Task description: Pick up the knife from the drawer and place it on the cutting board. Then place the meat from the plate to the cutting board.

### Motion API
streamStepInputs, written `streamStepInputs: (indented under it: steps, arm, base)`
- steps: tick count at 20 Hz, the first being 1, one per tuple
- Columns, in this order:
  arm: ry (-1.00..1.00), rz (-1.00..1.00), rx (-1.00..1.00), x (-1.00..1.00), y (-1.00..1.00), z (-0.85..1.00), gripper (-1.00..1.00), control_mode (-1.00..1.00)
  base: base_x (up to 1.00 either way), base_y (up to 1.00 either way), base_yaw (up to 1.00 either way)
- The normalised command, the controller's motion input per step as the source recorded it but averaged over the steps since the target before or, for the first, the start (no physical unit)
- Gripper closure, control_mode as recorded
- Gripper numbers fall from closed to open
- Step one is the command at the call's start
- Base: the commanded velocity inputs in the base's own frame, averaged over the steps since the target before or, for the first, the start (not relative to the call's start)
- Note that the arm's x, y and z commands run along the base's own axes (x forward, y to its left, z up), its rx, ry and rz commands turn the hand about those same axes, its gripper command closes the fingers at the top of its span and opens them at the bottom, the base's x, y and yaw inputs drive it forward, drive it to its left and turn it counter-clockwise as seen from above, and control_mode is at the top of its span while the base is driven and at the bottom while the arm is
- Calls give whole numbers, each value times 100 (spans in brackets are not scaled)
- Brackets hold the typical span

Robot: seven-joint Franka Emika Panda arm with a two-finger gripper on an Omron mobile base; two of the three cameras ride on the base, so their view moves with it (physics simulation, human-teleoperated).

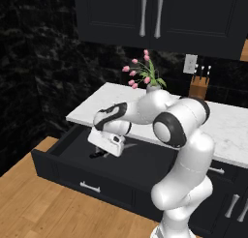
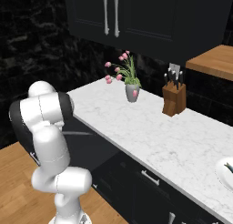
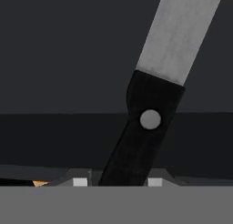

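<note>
Knife [image 3: 145, 114] handle sits between the fingertips [image 3: 80, 182], blade pointing away | gripper [image 1: 102, 152] low in the open drawer [image 1: 72, 157], fingers narrow, closed on the handle, firm hold unclear | knife already being lifted; board placement and meat remain.

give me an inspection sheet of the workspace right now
surface: white marble counter; wood floor below
job's things: drawer pulled open; knife held up off its floor, dark handle between the finger tips, blade pointing away; plate at the counter's right edge
clutter: vase of pink tulips; wooden knife block
grippers: gripper low inside the drawer, astride the knife handle; a firm grip cannot be confirmed
cables: nothing seen
surroundings: black upper cabinets with silver handles; dark wall; wall outlet
</note>
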Motion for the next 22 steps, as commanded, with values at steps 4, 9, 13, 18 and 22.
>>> streamStepInputs:
  steps: [4,9,13,18,22]
  arm:
    - [27,8,3,-2,26,100,100,-100]
    - [5,37,0,-43,2,100,100,-100]
    - [-5,34,-2,-53,-1,100,100,-100]
    - [-14,11,8,-87,-57,91,100,-100]
    - [-38,5,0,-97,-99,59,100,-100]
  base:
    - [0,0,0]
    - [0,0,0]
    - [0,0,0]
    - [0,0,0]
    - [0,0,0]
